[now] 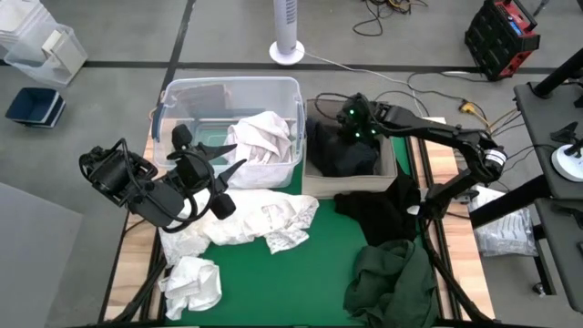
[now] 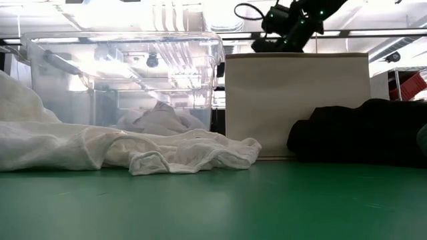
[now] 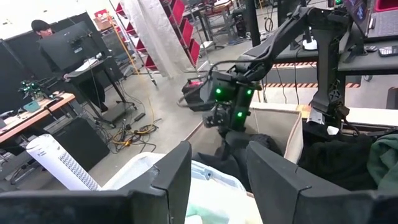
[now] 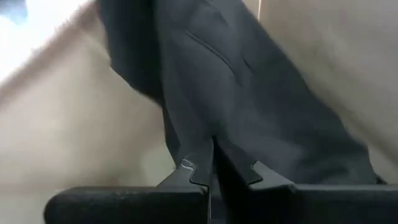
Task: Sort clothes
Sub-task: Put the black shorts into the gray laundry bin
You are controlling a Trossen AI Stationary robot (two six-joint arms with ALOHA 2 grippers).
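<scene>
While no readable label or writing is visible on any item, the right gripper [image 1: 339,130] is held over the beige bin [image 1: 393,171], its fingers pinched on a black garment [image 4: 249,112] hanging into that bin. White clothes [image 1: 264,146] are piled in the clear tub [image 1: 228,89]. The left gripper [image 1: 202,157] is held spread above the tub.

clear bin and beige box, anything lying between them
Nothing; in the high view the clear bin and the beige box stand side by side with only a narrow bare gap. The low view shows the same gap, no cloth in it.
</scene>
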